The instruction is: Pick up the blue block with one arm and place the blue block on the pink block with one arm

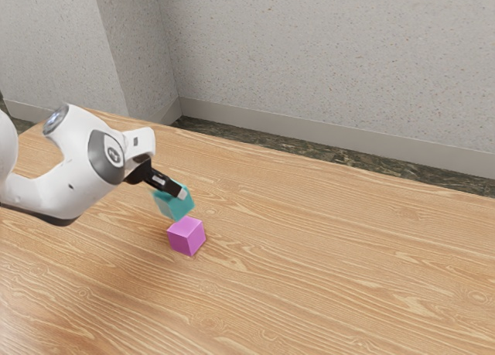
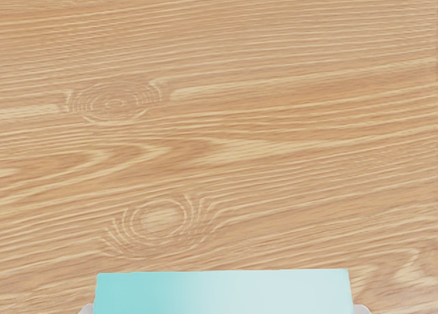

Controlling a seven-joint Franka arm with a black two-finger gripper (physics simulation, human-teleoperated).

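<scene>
Carrying blue block (image 1: 180,209) clamped in gripper (image 1: 176,198) | placing step: held tilted, just above pink block (image 1: 186,236) | next: level it, centre over pink block, lower, release

Arm (image 1: 69,181) comes in low from ext. view's left, end effector (image 1: 175,198) angled down, clamped on blue block (image 1: 181,209).

**Wood, plaster and smooth shells**

The table (image 1: 348,247) is pale varnished wood with strong grain, ringed knots and a soft sheen. The blue block (image 1: 182,209) and pink block (image 1: 186,237) look smooth and matt, like plain plastic. The arm (image 1: 69,177) has a glossy white shell, and its gripper (image 1: 179,198) is matt black. The wall (image 1: 325,53) is rough, speckled plaster, and the floor (image 1: 371,160) looks like dark mottled stone.
</scene>
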